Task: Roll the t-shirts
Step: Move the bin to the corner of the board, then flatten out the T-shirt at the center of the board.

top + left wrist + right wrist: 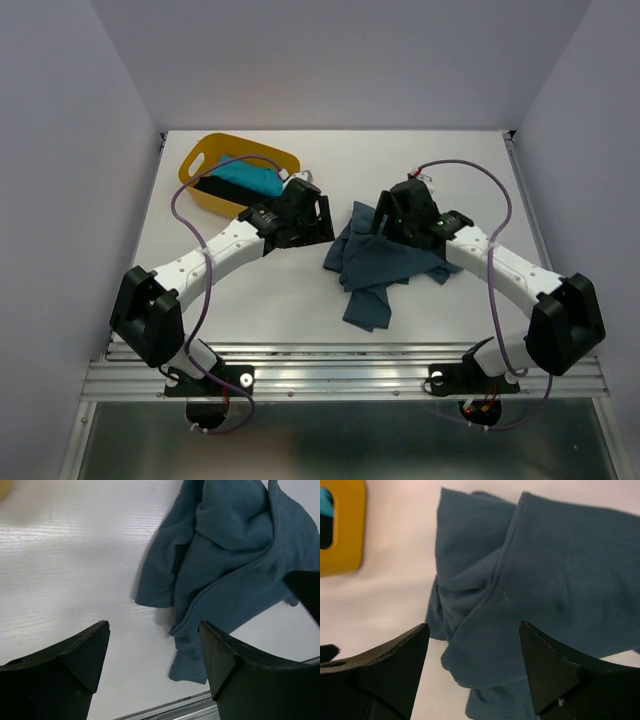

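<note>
Yellow plastic basket (258, 146): sitting at the far left of the white desk (270, 300), holding a bright turquoise t-shirt (250, 178) and a black t-shirt (212, 192), both lying inside it.

Left gripper (318, 222) (152, 630): hovering over bare desk just beside the next item's left edge, fingers spread apart and carrying nothing.

Dusty slate-blue cotton t-shirt (380, 265) (230, 570) (545, 590): lying crumpled mid-desk between the two arms, folds overlapping, one limp part trailing toward the near edge. It is not yet laid flat, so rolling is probably not yet beginning.

Right gripper (388, 226) (472, 630): hanging over the slate-blue cloth near a hemmed edge, fingers likewise parted and empty.

Hazards, as judged: a pinch here is likely catching several layers at once, so the cloth is bunching instead of spreading; both grippers are working close together and risking a knock; a pull toward the near edge is risking the trailing part sliding off.
</note>
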### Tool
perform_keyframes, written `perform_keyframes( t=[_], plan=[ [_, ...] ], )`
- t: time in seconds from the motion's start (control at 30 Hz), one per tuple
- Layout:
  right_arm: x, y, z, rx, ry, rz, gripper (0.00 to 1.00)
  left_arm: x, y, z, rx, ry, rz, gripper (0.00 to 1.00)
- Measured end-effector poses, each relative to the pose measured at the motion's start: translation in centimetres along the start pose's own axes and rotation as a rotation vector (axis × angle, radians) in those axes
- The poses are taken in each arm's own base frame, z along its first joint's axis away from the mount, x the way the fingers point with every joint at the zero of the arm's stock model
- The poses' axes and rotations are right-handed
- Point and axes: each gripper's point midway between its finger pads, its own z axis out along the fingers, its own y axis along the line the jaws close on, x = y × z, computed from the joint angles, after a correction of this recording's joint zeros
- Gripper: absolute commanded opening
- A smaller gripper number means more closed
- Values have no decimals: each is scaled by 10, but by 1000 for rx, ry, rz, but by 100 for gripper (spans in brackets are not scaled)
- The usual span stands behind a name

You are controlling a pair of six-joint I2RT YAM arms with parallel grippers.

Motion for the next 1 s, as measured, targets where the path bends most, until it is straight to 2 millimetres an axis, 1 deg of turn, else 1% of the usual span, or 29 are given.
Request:
perform_keyframes(
  t=[0.07,0.1,0.17,0.2,0.23,0.3,0.4,0.47,0.53,0.57,0.67,0.7,0.73,0.77,0.8,0.83,0.87,0.9,0.93,1.0],
  plan=[
    [21,-3,18,35,67,-30,80,-1,1,0,-5,-4,-3,82],
    [26,-4,23,45,84,-36,79,-1,1,0,-8,-5,-4,82],
    [38,-8,41,86,127,-52,64,-1,3,-1,-14,-7,-6,82],
    [40,-9,46,96,134,-53,55,-1,4,-1,-18,-8,-6,82],
    [43,-9,56,115,148,-56,27,-1,4,-2,-19,-9,-6,82],
    [47,-10,66,134,161,-62,1,-3,5,-7,-19,-16,-9,83],
    [48,-10,68,139,168,-54,1,-10,7,-16,-12,-38,-23,83],
    [41,-6,60,120,152,-48,1,-15,12,-21,-2,-56,-37,83],
    [27,4,45,80,118,-42,1,-21,25,-27,-7,-78,-63,83],
    [15,11,34,52,94,-43,1,-25,33,-30,-15,-89,-77,83],
    [-38,46,-9,-69,-32,-25,1,-40,49,-34,-35,-124,-109,83],
    [-64,61,-33,-122,-98,-15,1,-44,54,-35,-44,-133,-115,83],
    [-84,71,-52,-160,-152,-7,1,-46,57,-36,-47,-136,-115,83],
    [-107,80,-79,-205,-224,3,1,-47,59,-36,-52,-139,-116,83],
    [-116,82,-90,-218,-252,9,1,-47,60,-36,-54,-139,-112,83],
    [-131,84,-113,-240,-310,20,1,-47,61,-36,-55,-137,-109,83],
    [-145,80,-136,-251,-373,32,1,-47,61,-36,-58,-135,-104,83],
    [-152,77,-150,-254,-408,40,1,-47,62,-36,-60,-134,-102,83],
    [-159,68,-167,-244,-451,50,1,-46,63,-36,-62,-132,-98,83],
    [-167,50,-191,-208,-515,65,1,-46,64,-36,-65,-130,-95,83]
  ],
)
